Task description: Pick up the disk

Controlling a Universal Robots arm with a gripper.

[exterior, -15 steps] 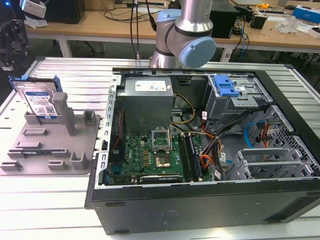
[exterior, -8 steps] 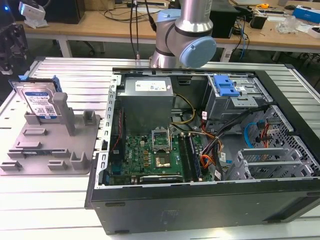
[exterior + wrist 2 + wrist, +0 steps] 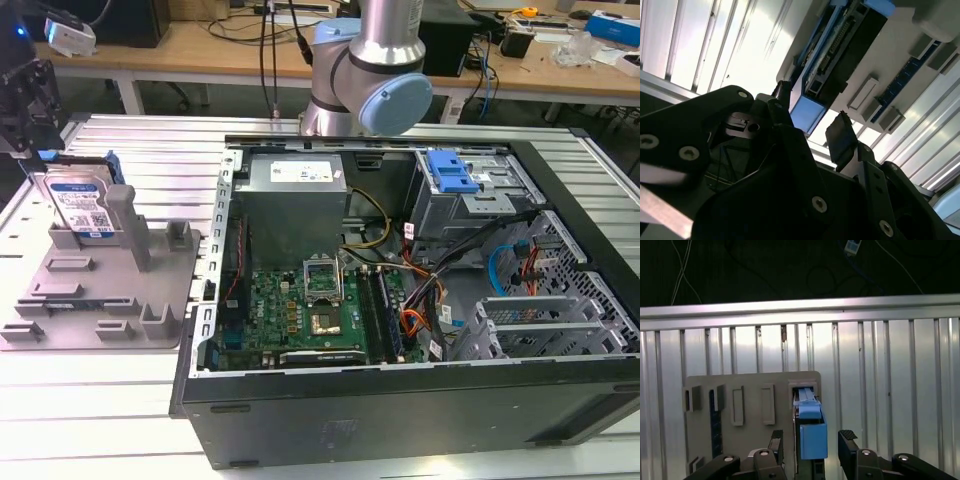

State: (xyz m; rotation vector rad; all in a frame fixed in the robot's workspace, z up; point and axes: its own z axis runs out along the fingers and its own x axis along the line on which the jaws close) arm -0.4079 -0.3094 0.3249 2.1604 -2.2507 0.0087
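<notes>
Gripper (image 3: 812, 437) fingers apart, nothing clamped. Disk (image 3: 809, 407) stands on edge in grey tray (image 3: 750, 385), directly beneath gripper, its blue rail lined up between fingers. I judge alignment about done; grasp and lift not yet done.

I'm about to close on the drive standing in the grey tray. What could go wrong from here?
1. The open claw hangs over the drive's top edge, a finger either side; closing this high may catch just the blue rail and slip.
2. The drive stands slotted in the grey tray; a crooked pull could jam it and drag the tray.
3. A tall post stands close beside the drive; a finger might clip it going lower.
</notes>
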